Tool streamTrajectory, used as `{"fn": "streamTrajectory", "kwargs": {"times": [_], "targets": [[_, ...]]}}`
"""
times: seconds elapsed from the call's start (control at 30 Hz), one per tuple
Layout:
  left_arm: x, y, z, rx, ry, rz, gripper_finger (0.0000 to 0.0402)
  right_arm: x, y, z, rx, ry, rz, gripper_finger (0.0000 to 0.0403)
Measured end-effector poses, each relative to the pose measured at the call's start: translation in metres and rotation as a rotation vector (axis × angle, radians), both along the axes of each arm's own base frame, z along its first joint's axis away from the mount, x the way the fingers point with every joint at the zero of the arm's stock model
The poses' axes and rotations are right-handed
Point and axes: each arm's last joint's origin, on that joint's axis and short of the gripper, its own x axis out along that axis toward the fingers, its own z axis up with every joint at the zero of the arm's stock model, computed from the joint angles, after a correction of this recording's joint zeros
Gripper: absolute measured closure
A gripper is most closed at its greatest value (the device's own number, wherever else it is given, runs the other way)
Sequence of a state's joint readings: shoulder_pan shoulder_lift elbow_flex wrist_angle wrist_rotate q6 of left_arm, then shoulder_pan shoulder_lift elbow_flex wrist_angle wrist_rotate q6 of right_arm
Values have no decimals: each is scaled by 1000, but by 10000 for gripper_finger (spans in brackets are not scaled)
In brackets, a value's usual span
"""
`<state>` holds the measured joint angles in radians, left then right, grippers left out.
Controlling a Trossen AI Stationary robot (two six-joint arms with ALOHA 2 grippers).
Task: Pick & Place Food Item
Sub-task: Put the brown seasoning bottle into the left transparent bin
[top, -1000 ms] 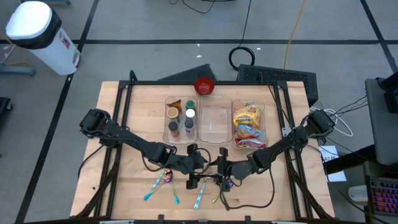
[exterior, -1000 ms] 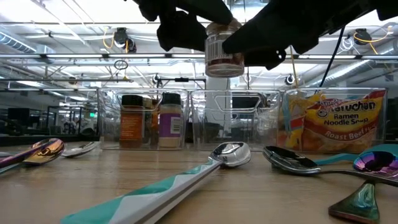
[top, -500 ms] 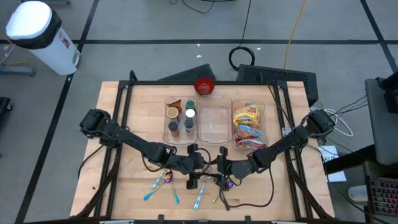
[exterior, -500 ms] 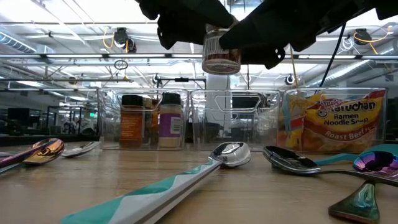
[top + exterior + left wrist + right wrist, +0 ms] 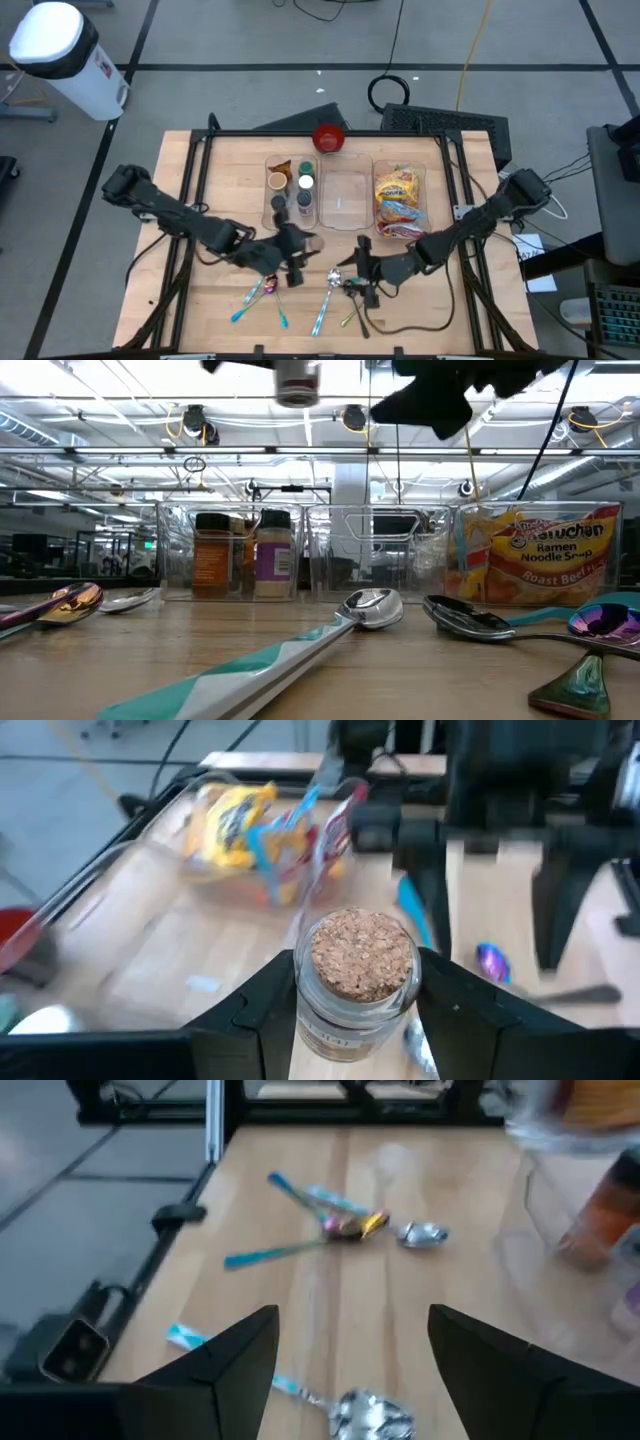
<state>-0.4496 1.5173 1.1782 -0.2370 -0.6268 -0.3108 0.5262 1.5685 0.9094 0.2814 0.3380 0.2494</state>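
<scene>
Your spice jar (image 5: 362,978) now rides in the left gripper (image 5: 355,1010) alone, its fingers pinching the glass body on both sides just below the cork-coloured lid. A second ago both grippers crowded around it above the near centre of the table; since then the right gripper (image 5: 350,1355) has let go and backed off to the right, and the left arm has carried the jar up and to the left. That reads as a finished handover, so what remains is the carry to the clear bins and the set-down.

In the high view the left gripper (image 5: 290,248) hangs just in front of the left bin (image 5: 292,190), where other spice bottles (image 5: 304,204) already stand. You would judge that bin the likely target, though the task sentence does not say so.

The right wrist view shows its fingers spread wide with nothing between them, over bare wood and scattered spoons (image 5: 350,1225). The high view cannot settle that.

The low view shows only the jar's bottom (image 5: 297,384) at the top edge, well above the bins, so you have height to clear the wall. The left wrist view alone shows the grip: jar upright and centred between the fingers, with the ramen packets (image 5: 235,820) blurred beyond.
</scene>
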Motion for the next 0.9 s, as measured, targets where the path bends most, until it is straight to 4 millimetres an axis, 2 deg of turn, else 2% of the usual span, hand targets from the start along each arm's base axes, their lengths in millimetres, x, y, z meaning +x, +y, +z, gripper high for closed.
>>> {"fn": "streamTrajectory", "kwargs": {"times": [0.13,0.27,0.37,0.5,0.6,0.73,0.9], "targets": [[-21,10,1,-16,-5,113,229,-11,1,8,40,36,40,152],[-33,27,-27,-21,40,191,229,-17,1,25,71,-20,33,157],[-38,48,-38,-90,23,225,229,-20,2,23,53,0,46,160],[-40,75,-70,-157,66,261,229,-19,2,25,61,-15,45,160],[-40,88,-85,-209,32,262,229,-19,2,24,54,-5,43,160],[-47,99,-105,-227,25,269,229,-19,2,25,55,-12,46,160],[-53,103,-117,-250,25,266,229,-19,2,24,47,-12,48,161]]}}
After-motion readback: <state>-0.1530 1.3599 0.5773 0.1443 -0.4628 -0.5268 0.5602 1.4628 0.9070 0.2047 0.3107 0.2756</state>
